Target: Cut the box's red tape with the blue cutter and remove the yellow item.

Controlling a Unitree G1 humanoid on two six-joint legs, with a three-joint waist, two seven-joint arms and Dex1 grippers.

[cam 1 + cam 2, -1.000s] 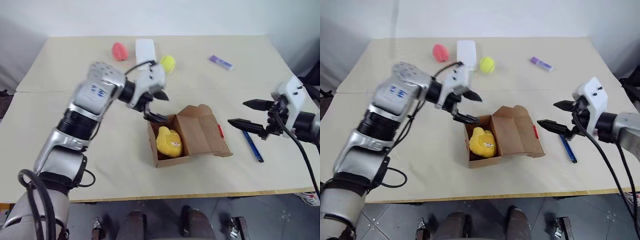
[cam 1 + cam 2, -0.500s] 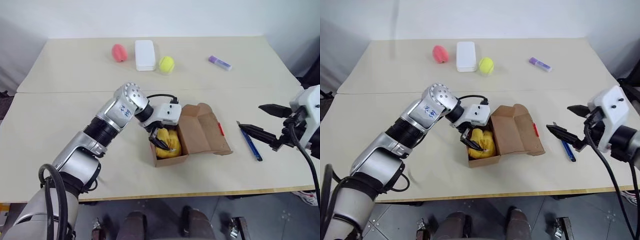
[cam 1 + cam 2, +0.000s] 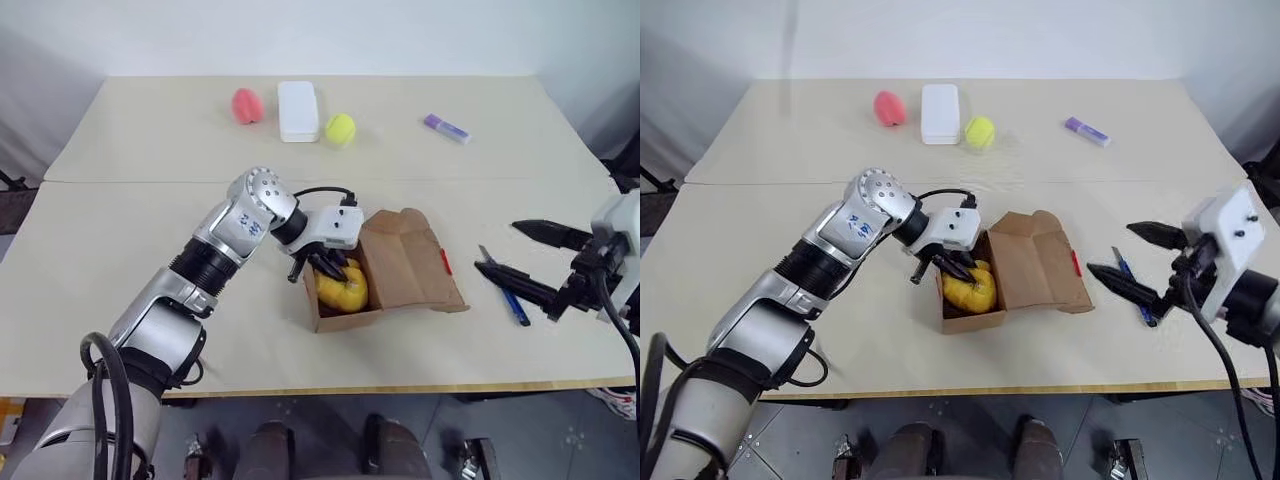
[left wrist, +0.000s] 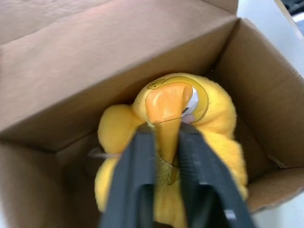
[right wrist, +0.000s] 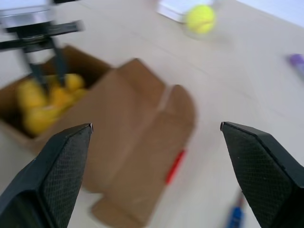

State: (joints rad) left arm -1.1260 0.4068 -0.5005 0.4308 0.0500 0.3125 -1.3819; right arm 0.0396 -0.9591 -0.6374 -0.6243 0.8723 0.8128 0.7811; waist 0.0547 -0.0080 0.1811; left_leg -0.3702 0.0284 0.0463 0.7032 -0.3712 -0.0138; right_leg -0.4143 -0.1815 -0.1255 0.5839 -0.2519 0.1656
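The brown cardboard box (image 3: 405,258) lies open at the table's middle, flaps spread toward the right. A strip of red tape (image 3: 443,262) shows on the edge of its right flap. Inside sits the yellow item (image 3: 342,288), a soft plush with an orange beak (image 4: 166,102). My left gripper (image 4: 166,130) reaches down into the box and is shut on that beak. The blue cutter (image 3: 510,298) lies on the table right of the box. Just above it hovers my right gripper (image 3: 497,247), open, holding nothing and pointing toward the box (image 5: 128,118).
Along the far side stand a pink-red egg shape (image 3: 245,104), a white case (image 3: 298,96), a yellow-green tennis ball (image 3: 340,127) and a purple marker (image 3: 445,127). Bare tabletop (image 3: 120,260) lies left of the box and along the near edge.
My left gripper went down into the box and shut on the yellow item. My right gripper drew back to the right, away from the box, still open.
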